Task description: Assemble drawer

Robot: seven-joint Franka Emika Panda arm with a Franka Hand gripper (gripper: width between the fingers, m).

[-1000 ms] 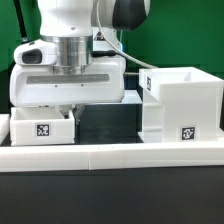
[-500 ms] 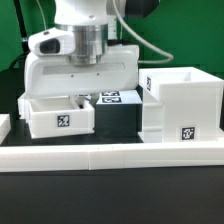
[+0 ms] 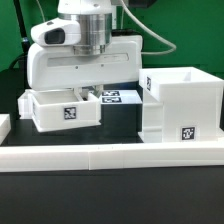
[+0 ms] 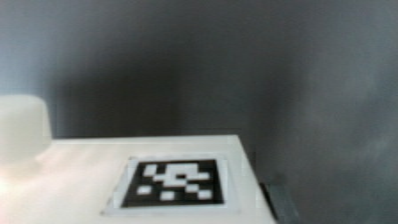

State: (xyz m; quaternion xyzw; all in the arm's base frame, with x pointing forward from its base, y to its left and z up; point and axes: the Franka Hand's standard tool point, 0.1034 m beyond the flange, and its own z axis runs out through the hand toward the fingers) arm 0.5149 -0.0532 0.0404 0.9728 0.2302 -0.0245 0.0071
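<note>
The drawer's large cube-like housing (image 3: 180,105) stands open-topped at the exterior view's right, with tags on its front and side. My gripper (image 3: 85,95) reaches down into a small shallow white tray (image 3: 66,112) with a tag on its front. It is shut on the tray's wall and holds it just above the black table, to the left of the housing. In the wrist view a white tray surface with a tag (image 4: 178,183) fills the lower part, and a blurred white knob-like shape (image 4: 18,130) sits beside it. One grey fingertip shows there at the lower right, against the tray's edge.
A long low white border rail (image 3: 110,155) runs along the front. The marker board (image 3: 118,97) lies flat between the tray and the housing. A small white part (image 3: 4,125) pokes in at the left edge. A green backdrop stands behind.
My gripper has moved toward the exterior view's right and slightly up, carrying the small tray closer to the housing. The marker board has come into sight behind it.
</note>
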